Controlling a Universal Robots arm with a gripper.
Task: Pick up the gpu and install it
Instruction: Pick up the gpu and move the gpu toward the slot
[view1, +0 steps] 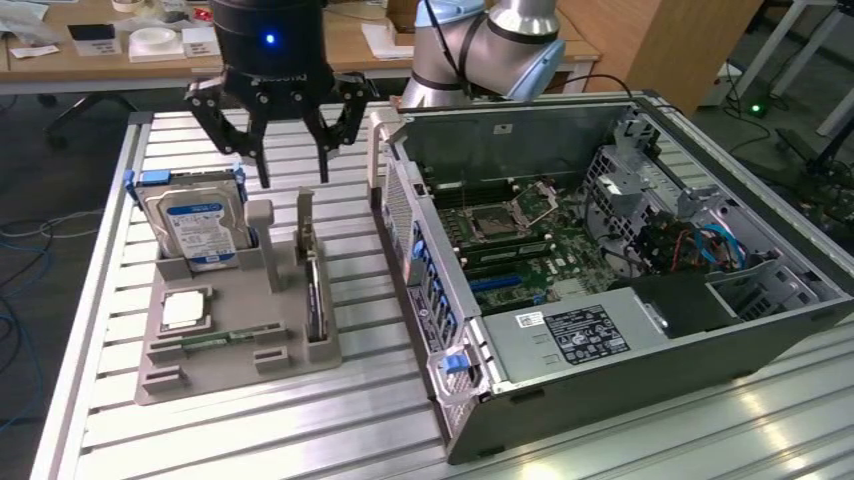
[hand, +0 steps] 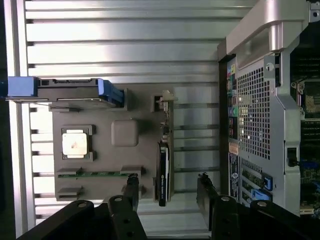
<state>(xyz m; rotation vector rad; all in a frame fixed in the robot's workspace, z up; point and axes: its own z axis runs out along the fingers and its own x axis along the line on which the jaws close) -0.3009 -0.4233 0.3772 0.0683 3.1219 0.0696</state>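
The gpu (view1: 311, 295) stands on its long edge in a slot at the exterior view's right side of the grey holder (view1: 220, 375), its silver bracket end toward the back. In the wrist view the gpu (hand: 163, 170) shows edge-on as a thin dark strip. My gripper (view1: 294, 178) hangs open above the back of the holder, apart from the card, with nothing between its fingers. Seen from the wrist, the gripper (hand: 167, 190) has one black finger on each side of the card's line, well above it.
The open computer case (view1: 747, 320) lies at the exterior view's right with its motherboard (view1: 514, 240) exposed. The holder also carries a hard drive (view1: 200, 225) with a blue label, a processor (view1: 183, 310) and a memory stick (view1: 214, 340). The slatted metal table (view1: 334, 430) runs under everything.
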